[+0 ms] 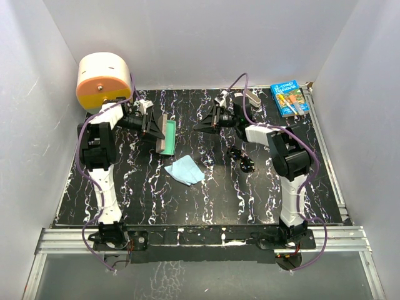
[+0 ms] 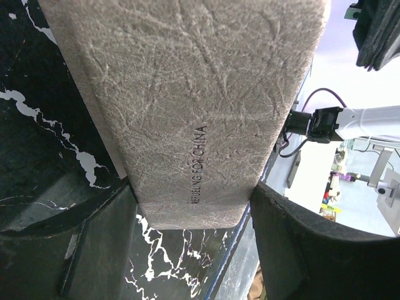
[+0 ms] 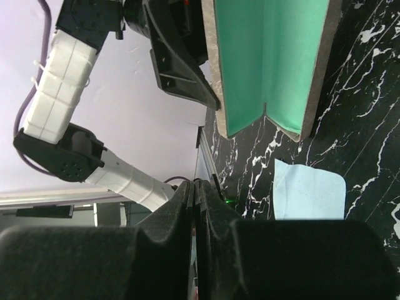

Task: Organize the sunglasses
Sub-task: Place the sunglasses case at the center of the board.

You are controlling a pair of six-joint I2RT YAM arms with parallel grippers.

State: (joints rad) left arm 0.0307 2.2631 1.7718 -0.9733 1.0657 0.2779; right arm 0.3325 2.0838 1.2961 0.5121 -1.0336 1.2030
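Black marbled table [image 1: 262, 200], white walls [image 1: 200, 37] — sunglasses [image 1: 242, 160] lie loose; left jaws clamp the case [image 1: 165, 134], right jaws pressed together.

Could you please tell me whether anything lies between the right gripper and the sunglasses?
Nothing visible does: bare table separates the right gripper from the sunglasses; the cloth lies off to the side.

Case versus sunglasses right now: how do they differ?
The case is clamped in the left gripper, open with its teal lining showing; the sunglasses lie loose on the table, with nothing gripping them. The case is grey-brown and bigger; the sunglasses are glossy black and smaller. The case is on the left arm's side, the sunglasses on the right arm's.
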